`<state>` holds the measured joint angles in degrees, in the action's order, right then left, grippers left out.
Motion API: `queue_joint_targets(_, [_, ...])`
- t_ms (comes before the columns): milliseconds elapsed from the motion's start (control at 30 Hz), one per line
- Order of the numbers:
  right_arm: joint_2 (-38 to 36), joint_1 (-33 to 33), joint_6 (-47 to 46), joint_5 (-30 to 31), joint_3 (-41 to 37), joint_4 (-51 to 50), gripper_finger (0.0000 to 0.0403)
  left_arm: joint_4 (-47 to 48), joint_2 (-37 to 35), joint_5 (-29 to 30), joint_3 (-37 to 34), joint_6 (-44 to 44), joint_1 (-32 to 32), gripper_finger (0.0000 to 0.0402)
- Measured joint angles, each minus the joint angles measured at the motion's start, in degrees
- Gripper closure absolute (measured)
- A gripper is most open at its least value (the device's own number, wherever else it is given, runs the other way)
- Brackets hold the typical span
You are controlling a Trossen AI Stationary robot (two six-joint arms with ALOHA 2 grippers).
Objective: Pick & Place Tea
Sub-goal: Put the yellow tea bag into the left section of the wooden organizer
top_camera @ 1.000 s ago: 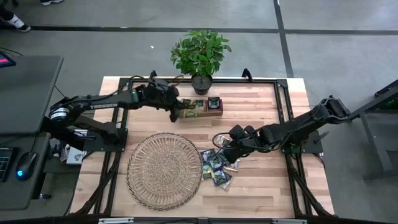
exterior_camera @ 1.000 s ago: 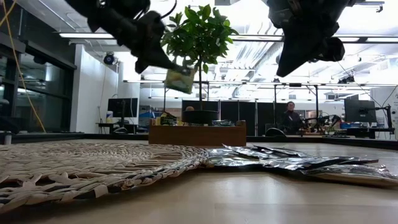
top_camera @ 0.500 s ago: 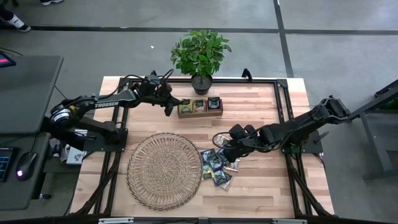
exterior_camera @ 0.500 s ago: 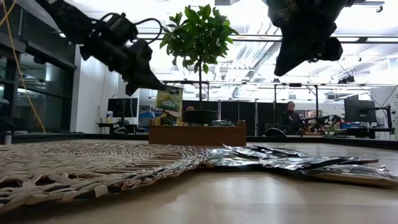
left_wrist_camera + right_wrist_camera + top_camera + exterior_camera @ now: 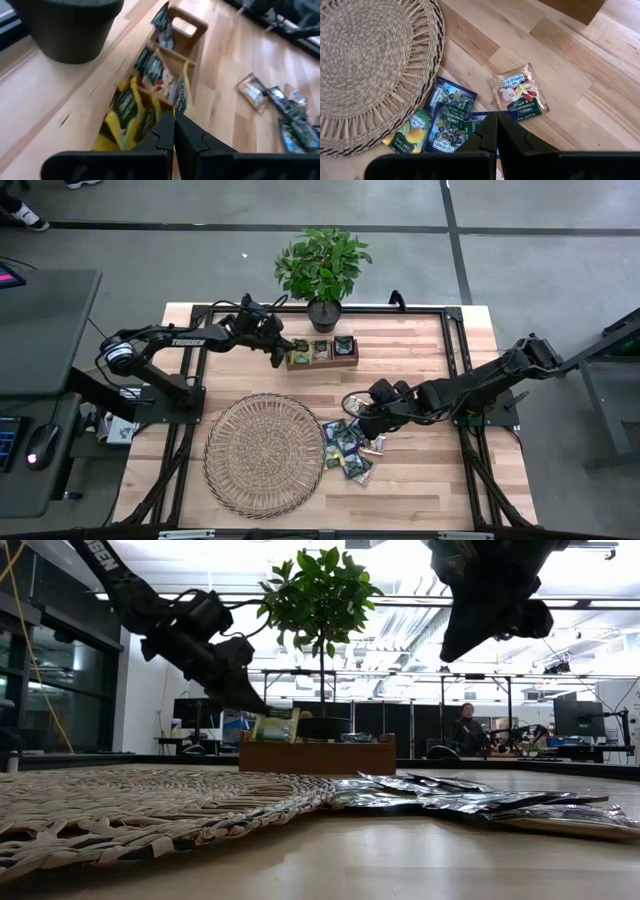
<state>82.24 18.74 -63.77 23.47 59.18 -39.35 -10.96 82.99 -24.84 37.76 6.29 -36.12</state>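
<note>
My left gripper is shut on a yellow-green tea sachet at the left end of the small wooden tray, which holds other sachets in its compartments. The held sachet's lower edge is level with the tray's rim. My right gripper is shut with nothing in it and hovers well above a pile of loose tea sachets beside the round wicker mat. The pile lies flat on the table. My left gripper pinches the sachet's upper edge between its two fingers, coming slanting down from the table's left. The sachet hangs below the fingertips, seen edge-on, over the tray's left compartment. Whether its lower edge touches the tray or the sachets inside, I cannot tell.
A potted plant stands just behind the tray at the table's far edge. A black frame runs around the work area. Bare wood lies to the right of the tray and near the front right.
My left gripper has come down and toward the far edge, carrying the yellow-green sachet from above the tray down to the rim of its left compartment. The sachet stays hanging below the shut fingers.
</note>
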Motion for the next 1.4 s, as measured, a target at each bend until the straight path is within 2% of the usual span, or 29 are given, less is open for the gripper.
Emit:
queue_joint_targets(433, [0.0, 0.0, -1.8, 0.2, 0.0, 0.0, 0.0403, 0.8, 0.1, 0.0, 0.0, -3.3, -3.8, 0.0401])
queue_joint_targets(833, [0.0, 0.0, -1.9, 1.3, 0.0, 0.0, 0.0403, -0.1, 1.4, 0.2, 0.0, -7.6, -3.6, 0.0401])
queue_joint_targets(1033, [0.0, 0.0, -1.9, 1.6, 0.0, 0.0, 0.0403, -2.2, 3.7, -1.2, 0.0, -8.0, -3.5, 0.0401])
queue_joint_targets(1400, [0.0, 0.0, -1.9, 1.0, 0.0, 0.0, 0.0403, -1.9, 5.3, 0.3, 0.0, -7.7, -3.2, 0.0401])
